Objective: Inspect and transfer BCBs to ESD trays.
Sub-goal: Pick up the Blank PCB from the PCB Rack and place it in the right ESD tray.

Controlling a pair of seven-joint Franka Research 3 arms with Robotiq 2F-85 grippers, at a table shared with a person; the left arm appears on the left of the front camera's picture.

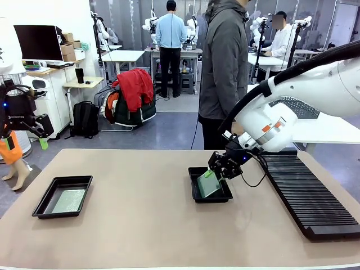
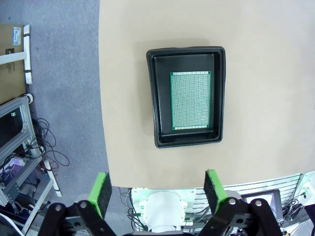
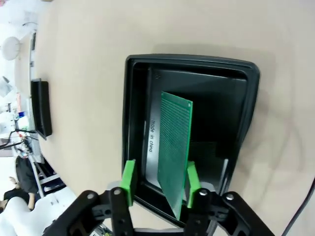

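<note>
Two black ESD trays lie on the tan table. The left tray (image 1: 48, 199) (image 2: 152, 98) holds a green BCB (image 1: 68, 201) (image 2: 191, 100) lying flat on its floor. My left gripper (image 1: 34, 132) (image 2: 157, 191) hangs high above it, beyond the table's left edge, open and empty. In the middle tray (image 1: 194, 188) (image 3: 129, 108) a second BCB (image 1: 208, 183) (image 3: 174, 142) stands tilted, its far end down on the tray floor. My right gripper (image 1: 216, 169) (image 3: 160, 179) is at that tray's near rim, jaws apart, and the board's raised end leans by one finger (image 3: 192, 179).
A long black ribbed rack (image 1: 306, 194) lies along the table's right side. A person in a grey jacket (image 1: 225, 67) stands behind the far edge. The left tray (image 3: 40, 109) shows far off in the right wrist view. Bare tabletop lies between the trays.
</note>
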